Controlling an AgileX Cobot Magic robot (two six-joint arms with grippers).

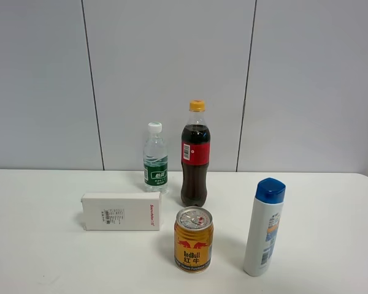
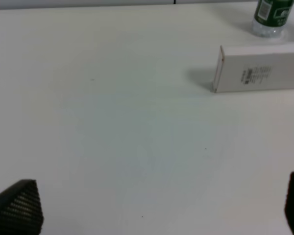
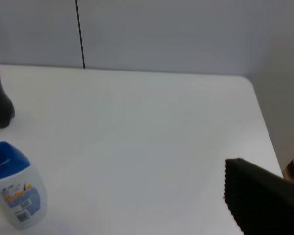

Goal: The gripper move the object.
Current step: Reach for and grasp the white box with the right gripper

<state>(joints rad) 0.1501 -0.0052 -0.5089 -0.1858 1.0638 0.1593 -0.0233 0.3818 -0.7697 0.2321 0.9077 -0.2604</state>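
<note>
I see the box point(image 1: 121, 211) standing on its long narrow side on the table point(image 1: 37, 257), just left of the cola bottle point(image 1: 195, 156). Left gripper point(image 2: 157, 205) spread wide, holding nothing. Right gripper point(image 3: 262, 198): one finger visible, but open and holding nothing.

High view faces the wall point(image 1: 172, 73); wrist views share its box point(image 1: 121, 211) and blue-capped bottle point(image 1: 264, 229).

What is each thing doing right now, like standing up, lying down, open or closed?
White box, standing on its long narrow side on the table, untouched.
Water bottle, upright, cap on.
Cola bottle, upright, cap on.
Red Bull can, upright, looks unopened.
Blue-capped bottle, upright, cap shut.
Left claw, open, holding nothing.
Right claw, one finger showing, open.
</note>
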